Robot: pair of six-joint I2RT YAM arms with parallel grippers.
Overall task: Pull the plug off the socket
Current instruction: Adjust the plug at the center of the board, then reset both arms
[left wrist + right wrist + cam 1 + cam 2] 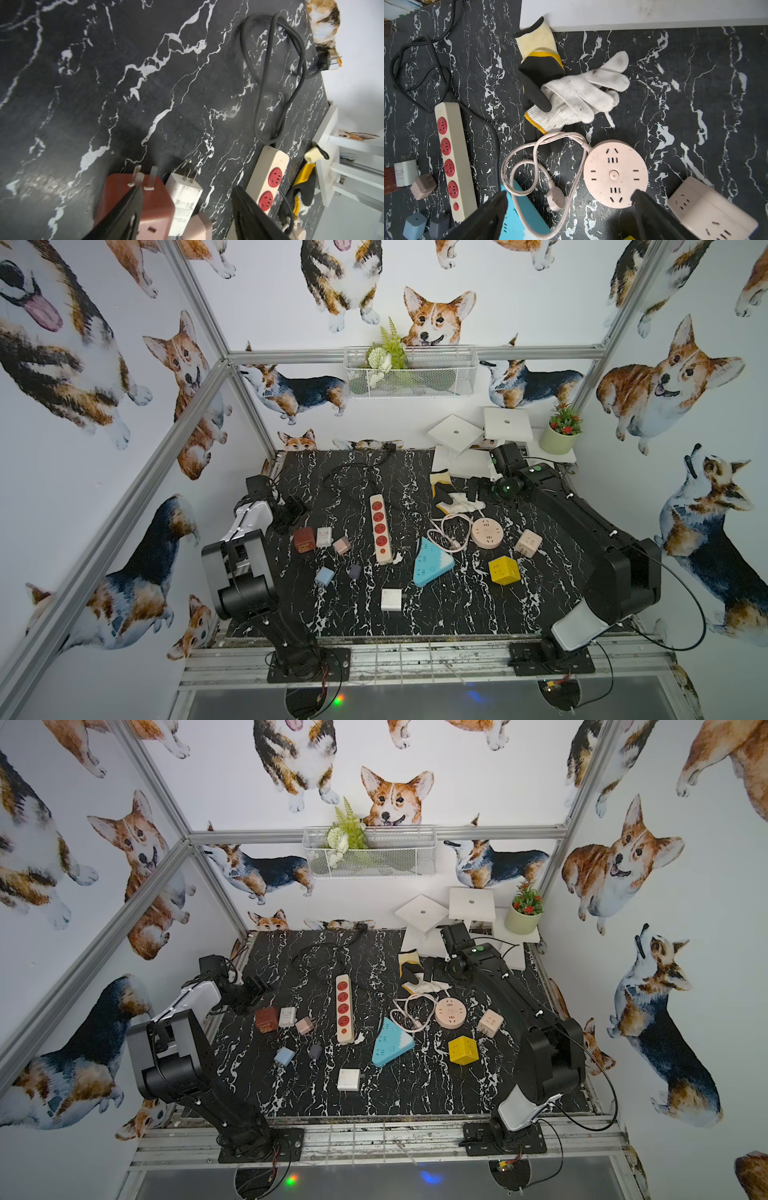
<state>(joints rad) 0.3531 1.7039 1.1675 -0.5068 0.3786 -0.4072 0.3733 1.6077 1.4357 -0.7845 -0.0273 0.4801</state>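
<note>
Taking the middle of the table (pixel 457 614) as the dial, with twelve toward the back wall. Nearest, at six: noting a square white block (pixel 391 599) lying alone. At seven to eight: finding a light-blue adapter (pixel 324 576) and a grey adapter (pixel 355 571) near each other. At four to five: seeing a blue triangular socket (pixel 430 562) and a yellow cube socket (pixel 503 570), a little apart. Across the centre: finding the power strip (pixel 380 529) lying lengthwise from six to twelve, showing all four red outlets bare. At nine: spotting the maroon cube socket (pixel 303 539) with prongs exposed, the white charger (pixel 324 537) just beside it and a pink adapter (pixel 341 545) next along, all lying loose, apart from the strip. At three: noting a round pink socket (pixel 487 533), its pink plug (pixel 556 197) lying on the table beside it, and a beige cube socket (pixel 528 543). At ten, just beyond the maroon cube: finding the left tool (pixel 186 188) hovering with jaws apart, gripping nothing. At one: seeing the right tool (pixel 569 194) spread wide and empty near the gloves (pixel 571 93). At twelve: spotting a coiled black cable (pixel 353 472).
</note>
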